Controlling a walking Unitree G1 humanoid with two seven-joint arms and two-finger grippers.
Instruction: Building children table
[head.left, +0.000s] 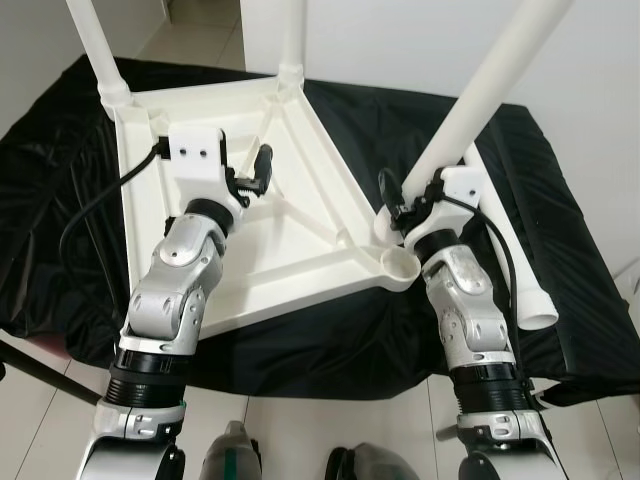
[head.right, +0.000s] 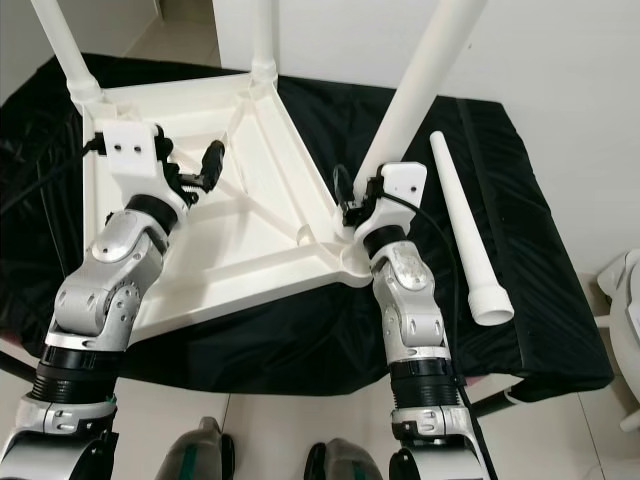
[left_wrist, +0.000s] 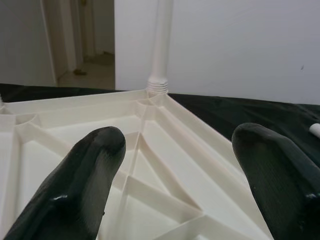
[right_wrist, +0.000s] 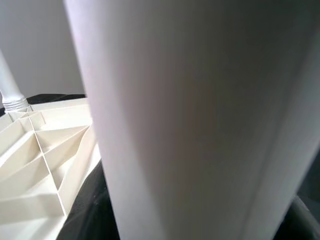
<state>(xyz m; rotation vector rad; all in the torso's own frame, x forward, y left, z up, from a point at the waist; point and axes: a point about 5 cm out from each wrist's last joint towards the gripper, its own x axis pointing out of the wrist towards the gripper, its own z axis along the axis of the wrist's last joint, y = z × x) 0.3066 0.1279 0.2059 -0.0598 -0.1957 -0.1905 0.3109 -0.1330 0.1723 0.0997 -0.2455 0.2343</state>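
A white table top (head.left: 200, 270) lies upside down on a black cloth, ribs facing up. Two white legs stand screwed in at its far-left corner (head.left: 100, 60) and far corner (head.left: 291, 40). My right gripper (head.left: 400, 203) is shut on a third leg (head.left: 490, 85). That leg is tilted, with its lower end just beside the empty socket (head.left: 401, 266) at the near right corner. A fourth leg (head.right: 463, 230) lies loose on the cloth to the right. My left gripper (head.left: 262, 168) hovers open over the ribbed underside (left_wrist: 165, 150), its fingers (left_wrist: 85, 185) spread wide and holding nothing.
The black cloth (head.left: 350, 340) drapes over the near and side edges of a low surface. A white wall (head.right: 560, 50) stands close behind, and a doorway (left_wrist: 95, 40) opens at the far left. Tiled floor (head.left: 300, 430) lies in front.
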